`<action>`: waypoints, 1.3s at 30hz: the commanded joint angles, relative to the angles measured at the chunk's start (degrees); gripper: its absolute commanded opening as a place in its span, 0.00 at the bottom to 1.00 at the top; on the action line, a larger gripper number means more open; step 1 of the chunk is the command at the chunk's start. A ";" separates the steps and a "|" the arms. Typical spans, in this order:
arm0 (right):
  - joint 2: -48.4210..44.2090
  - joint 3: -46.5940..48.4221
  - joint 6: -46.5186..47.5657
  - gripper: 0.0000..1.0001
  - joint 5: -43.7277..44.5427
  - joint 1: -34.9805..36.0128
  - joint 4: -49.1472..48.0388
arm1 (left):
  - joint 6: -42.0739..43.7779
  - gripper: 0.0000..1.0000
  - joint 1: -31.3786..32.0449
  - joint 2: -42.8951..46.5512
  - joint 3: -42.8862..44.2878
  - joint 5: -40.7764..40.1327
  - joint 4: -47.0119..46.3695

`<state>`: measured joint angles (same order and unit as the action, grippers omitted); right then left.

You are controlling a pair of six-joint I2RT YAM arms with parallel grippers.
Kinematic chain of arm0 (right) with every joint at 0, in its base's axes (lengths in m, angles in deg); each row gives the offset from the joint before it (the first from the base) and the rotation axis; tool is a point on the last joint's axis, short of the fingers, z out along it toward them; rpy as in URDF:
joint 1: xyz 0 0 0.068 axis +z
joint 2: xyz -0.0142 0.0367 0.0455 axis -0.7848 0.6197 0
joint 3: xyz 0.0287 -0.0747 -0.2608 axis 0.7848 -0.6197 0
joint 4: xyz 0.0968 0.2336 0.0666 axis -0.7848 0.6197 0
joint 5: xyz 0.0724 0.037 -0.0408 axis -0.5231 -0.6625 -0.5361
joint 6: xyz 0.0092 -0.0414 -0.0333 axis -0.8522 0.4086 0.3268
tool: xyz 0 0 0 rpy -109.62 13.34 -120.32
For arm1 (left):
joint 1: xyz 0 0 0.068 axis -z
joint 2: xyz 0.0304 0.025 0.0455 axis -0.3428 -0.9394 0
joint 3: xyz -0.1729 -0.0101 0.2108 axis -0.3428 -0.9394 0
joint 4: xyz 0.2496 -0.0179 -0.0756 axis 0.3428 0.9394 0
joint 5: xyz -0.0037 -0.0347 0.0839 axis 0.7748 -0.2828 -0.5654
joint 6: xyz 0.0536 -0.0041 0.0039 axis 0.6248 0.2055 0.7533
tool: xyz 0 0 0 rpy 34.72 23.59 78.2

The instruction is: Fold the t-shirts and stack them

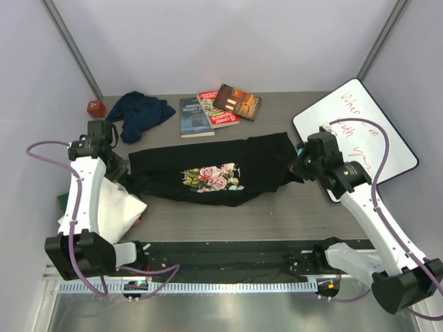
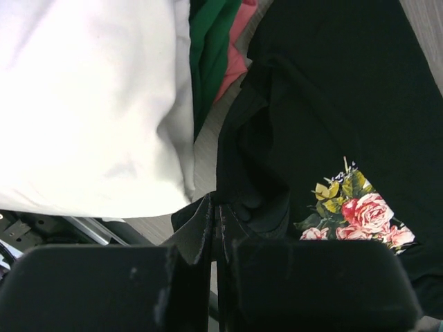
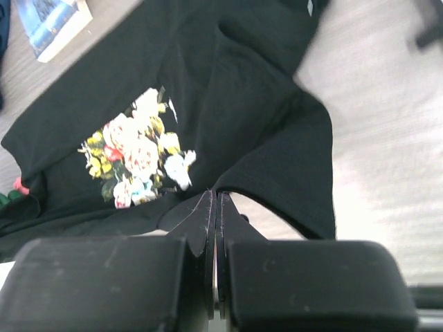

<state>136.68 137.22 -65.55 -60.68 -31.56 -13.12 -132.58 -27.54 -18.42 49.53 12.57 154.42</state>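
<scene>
Back of the grey wood-grain table: three printed-cover books fanned together, blue-grey, red, dark brown. Far left, a small orange-red lump. Right side, a white whiteboard with red handwriting.

Rose-print black t-shirt lay spread across middle of grey surface. Left hand sat at its left edge, right hand at its right edge; both gripped it. Navy t-shirt lay crumpled far left, orange-red object just beside it. Three books fanned out behind black t-shirt. Folded white t-shirt lay at near left edge. Whiteboard with red writing rested far right.
</scene>
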 commanded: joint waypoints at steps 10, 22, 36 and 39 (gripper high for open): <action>4.45 13.08 10.67 0.01 9.45 -0.19 -10.86 | 0.74 0.00 -1.21 -0.67 3.16 0.83 -5.84; 12.38 17.22 12.60 0.01 3.64 -0.28 -13.85 | 2.40 0.00 -1.39 -7.80 8.26 4.61 -6.72; 5.35 13.44 9.54 0.01 7.16 -0.28 -10.86 | 7.06 0.00 -1.57 -13.24 6.59 19.20 -5.06; 3.67 11.68 8.56 0.01 5.50 -0.19 -10.51 | 8.73 0.00 -1.39 -12.37 4.92 20.17 -3.57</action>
<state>144.64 150.07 -54.88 -54.98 -31.58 -23.52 -127.51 -28.80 -32.17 55.54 27.67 147.95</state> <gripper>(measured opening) 0.017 0.005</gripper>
